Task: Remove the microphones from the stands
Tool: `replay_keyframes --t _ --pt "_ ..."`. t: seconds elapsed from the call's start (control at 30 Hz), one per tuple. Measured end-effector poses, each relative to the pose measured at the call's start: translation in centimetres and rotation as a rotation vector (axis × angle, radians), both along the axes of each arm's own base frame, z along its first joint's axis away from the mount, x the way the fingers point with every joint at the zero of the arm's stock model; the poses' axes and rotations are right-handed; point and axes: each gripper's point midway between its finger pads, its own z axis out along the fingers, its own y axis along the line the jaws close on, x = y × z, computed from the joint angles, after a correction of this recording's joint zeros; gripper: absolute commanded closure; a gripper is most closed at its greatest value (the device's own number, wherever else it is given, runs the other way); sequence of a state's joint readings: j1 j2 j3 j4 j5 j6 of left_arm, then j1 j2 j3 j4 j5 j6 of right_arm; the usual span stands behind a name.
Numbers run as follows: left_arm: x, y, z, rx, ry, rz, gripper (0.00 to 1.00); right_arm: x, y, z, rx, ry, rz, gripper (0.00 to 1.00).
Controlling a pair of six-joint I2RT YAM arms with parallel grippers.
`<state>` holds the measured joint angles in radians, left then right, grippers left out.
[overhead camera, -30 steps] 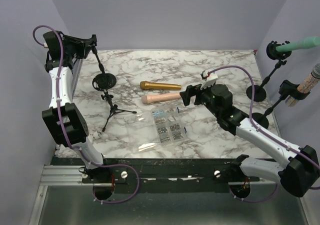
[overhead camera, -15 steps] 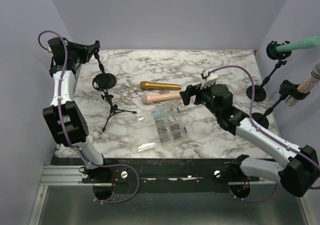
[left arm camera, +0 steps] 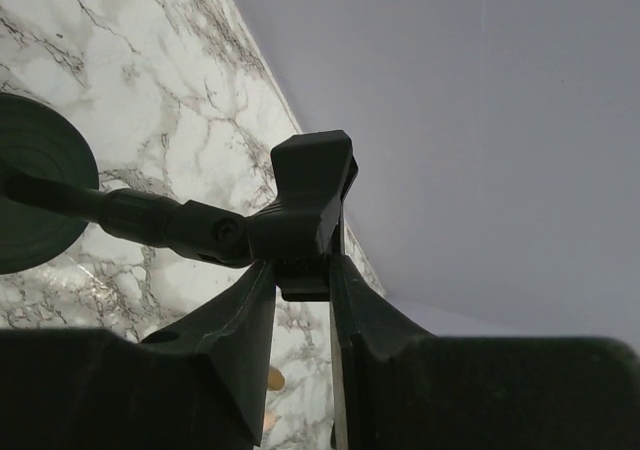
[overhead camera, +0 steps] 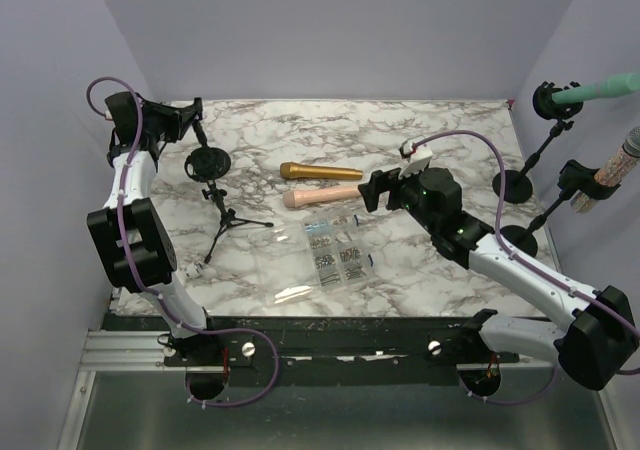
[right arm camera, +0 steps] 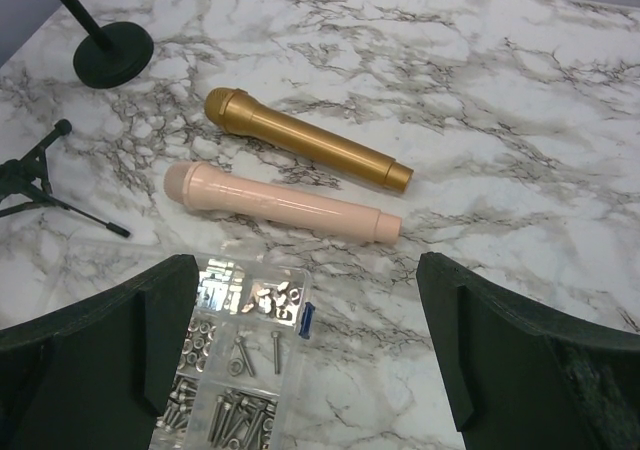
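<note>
My left gripper (overhead camera: 186, 117) is shut on the empty black clip (left arm camera: 305, 195) at the top of a round-base stand (overhead camera: 208, 160) at the back left. The stand's pole leans towards the gripper. A gold microphone (overhead camera: 320, 172) and a pink microphone (overhead camera: 320, 198) lie side by side mid-table; the right wrist view shows the gold one (right arm camera: 310, 140) and the pink one (right arm camera: 285, 202). My right gripper (overhead camera: 368, 191) is open and empty just right of them. A green microphone (overhead camera: 600, 90) and a glittery one (overhead camera: 617, 168) sit in stands at the far right.
A small tripod stand (overhead camera: 226, 225) stands left of centre. A clear box of screws (overhead camera: 338, 251) lies in front of the pink microphone, under my right gripper (right arm camera: 305, 310). Two round stand bases (overhead camera: 513, 186) sit at the right edge. Purple walls close in on both sides.
My left gripper has moved lower, still shut on the stand's clip, tilting the pole. The right arm has barely moved.
</note>
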<state>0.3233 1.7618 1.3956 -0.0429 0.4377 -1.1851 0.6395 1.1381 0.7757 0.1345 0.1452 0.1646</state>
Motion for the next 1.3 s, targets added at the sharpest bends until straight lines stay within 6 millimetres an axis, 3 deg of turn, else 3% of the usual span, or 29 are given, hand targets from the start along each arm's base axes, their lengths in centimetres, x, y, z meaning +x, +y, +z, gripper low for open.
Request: replay_keyframes --t 0.27,0.37,0.53,0.7,0.8,0.9,0.93,1.0,1.1,1.17,1.3 --pt "-0.6 -0.1 -0.7 0.017 0.067 -0.015 0.24 0.1 0.1 -0.1 -0.002 0.002 0.0 0.0" --pt "-0.9 -0.1 -0.2 0.032 0.093 -0.022 0.23 0.1 0.1 -0.3 -0.003 0.005 0.001 0.0" --pt "-2.7 -0.7 3.7 0.096 0.047 -0.038 0.24 0.3 0.3 -1.1 -0.014 0.022 0.005 0.0" --pt "-6.8 -2.6 9.9 0.217 -0.101 -0.067 0.24 0.2 0.5 -1.7 -0.027 0.044 0.015 0.0" --pt "-9.9 -5.9 12.3 0.3 -0.195 -0.135 0.24 0.1 0.8 -1.4 -0.022 0.05 0.028 0.0" --pt "-11.9 -11.0 12.8 0.381 -0.264 -0.269 0.25 0.0 1.1 -0.7 -0.006 0.059 0.043 0.0" --pt "-12.2 -12.2 12.6 0.402 -0.275 -0.307 0.25 -0.1 1.3 -0.6 -0.002 0.065 0.049 0.0" --pt "-13.4 -17.2 11.6 0.447 -0.309 -0.452 0.25 -0.3 1.3 -0.6 0.006 0.08 0.05 0.0" --pt "-15.1 -21.7 9.5 0.498 -0.337 -0.602 0.25 -1.0 0.9 -1.2 0.007 0.122 0.038 0.0" --pt "-16.2 -23.9 8.3 0.534 -0.367 -0.682 0.25 -1.4 0.5 -1.4 0.008 0.143 0.023 0.0" --pt "-18.2 -25.8 7.4 0.568 -0.42 -0.773 0.25 -2.1 -1.1 -1.1 0.017 0.168 -0.046 0.0"
